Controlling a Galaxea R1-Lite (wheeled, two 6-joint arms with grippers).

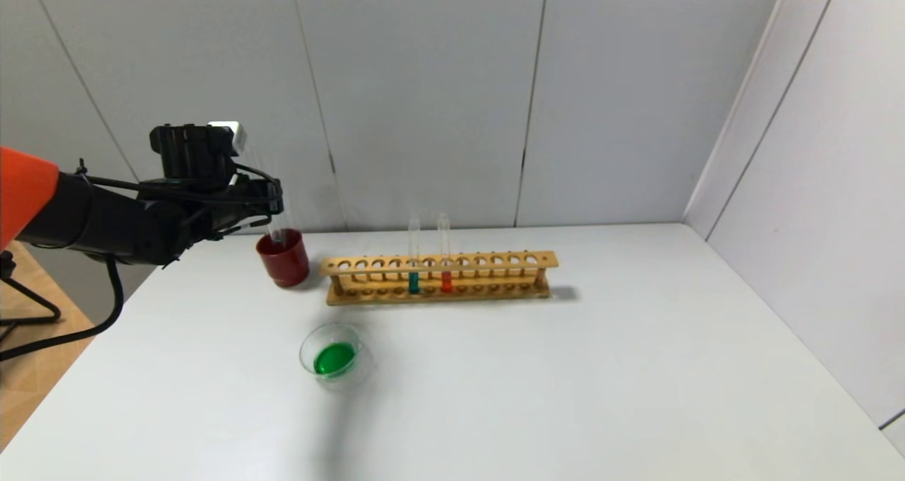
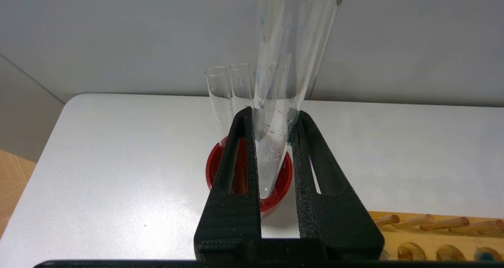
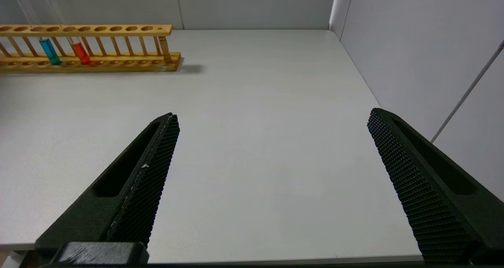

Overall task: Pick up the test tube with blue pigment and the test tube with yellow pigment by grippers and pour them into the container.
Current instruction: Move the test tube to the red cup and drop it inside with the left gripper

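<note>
Waiting nearest the viewer, the right hand [image 3: 271, 181] is hovering well above the bare near part of the table [image 3: 252, 102], its fingers spread wide and gripping nothing, seemingly parked; farther off, the container [image 1: 334, 357] is sitting on the table holding green liquid, which suggests blue and yellow pigment are already mixed in it; beyond it, the wooden rack [image 1: 438, 277] is keeping a test tube with blue pigment [image 1: 413, 281] and an orange-red tube [image 1: 446, 281] upright with one empty hole between them; at the far left, the left hand [image 2: 275, 157] is clamping an emptied tube [image 2: 283, 82] upright, its rounded end dipping into the dark red cup [image 2: 281, 191], where two other empty tubes [image 2: 228, 90] are already leaning, apparently the place for spent glassware.
</note>
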